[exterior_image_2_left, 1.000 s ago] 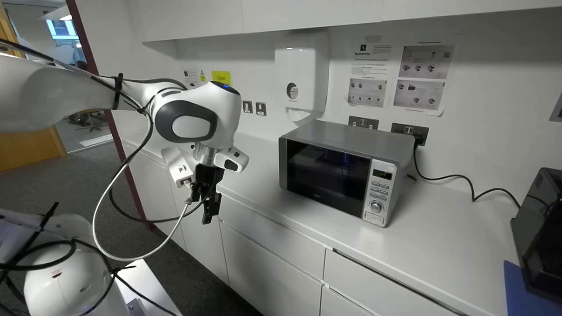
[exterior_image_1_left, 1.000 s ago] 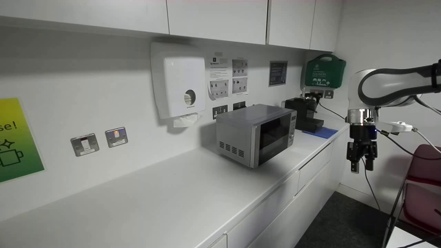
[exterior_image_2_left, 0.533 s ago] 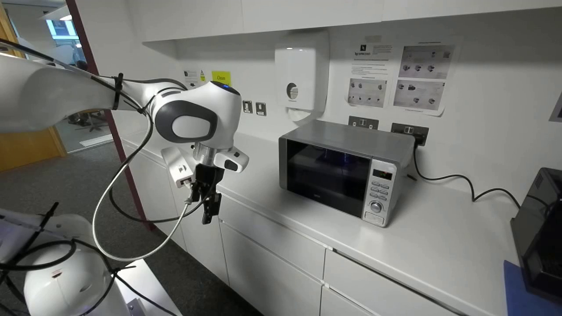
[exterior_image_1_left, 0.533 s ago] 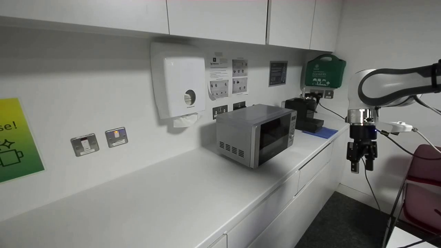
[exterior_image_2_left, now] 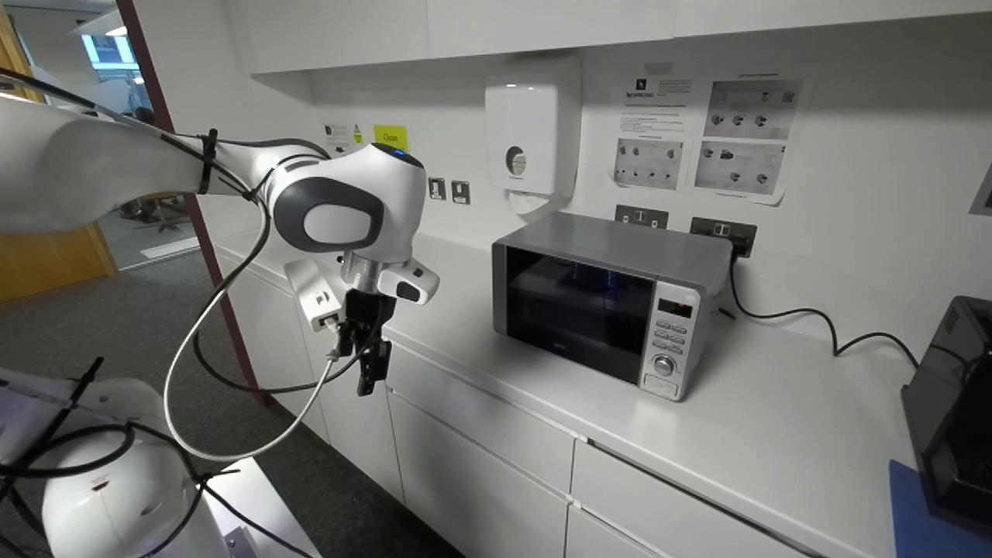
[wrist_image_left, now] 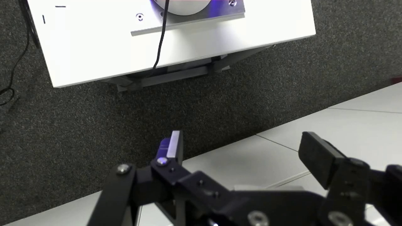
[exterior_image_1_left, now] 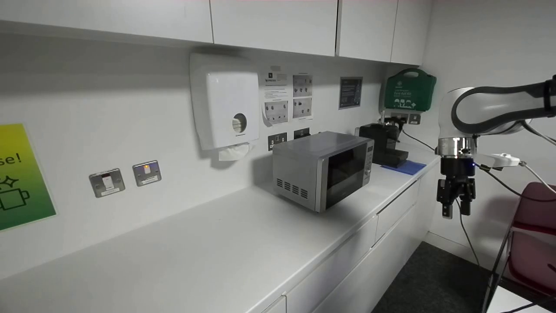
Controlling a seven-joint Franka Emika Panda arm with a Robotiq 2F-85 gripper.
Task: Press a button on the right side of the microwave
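Observation:
The grey microwave [exterior_image_1_left: 319,169] stands on the counter in both exterior views, its dark glass window shut. In an exterior view its body [exterior_image_2_left: 612,248] faces the camera, with a narrow control strip [exterior_image_2_left: 668,337] on the window's right. The strip carries a small display, several small buttons [exterior_image_2_left: 669,335] and a round knob [exterior_image_2_left: 663,364]. My gripper [exterior_image_1_left: 456,211] points down, open and empty, out in front of the counter and well apart from the microwave. It also hangs left of the microwave in an exterior view [exterior_image_2_left: 369,372]. In the wrist view the two fingers [wrist_image_left: 241,141] are wide apart. The microwave is out of the wrist view.
The white counter [exterior_image_2_left: 783,434] has drawers below. A black machine [exterior_image_1_left: 380,143] on a blue mat [exterior_image_1_left: 406,167] stands past the microwave. Wall cupboards [exterior_image_1_left: 273,26] hang above. A paper towel dispenser [exterior_image_1_left: 232,104] is on the wall. Cables [exterior_image_2_left: 256,457] loop around my arm. A red chair [exterior_image_1_left: 536,213] stands nearby.

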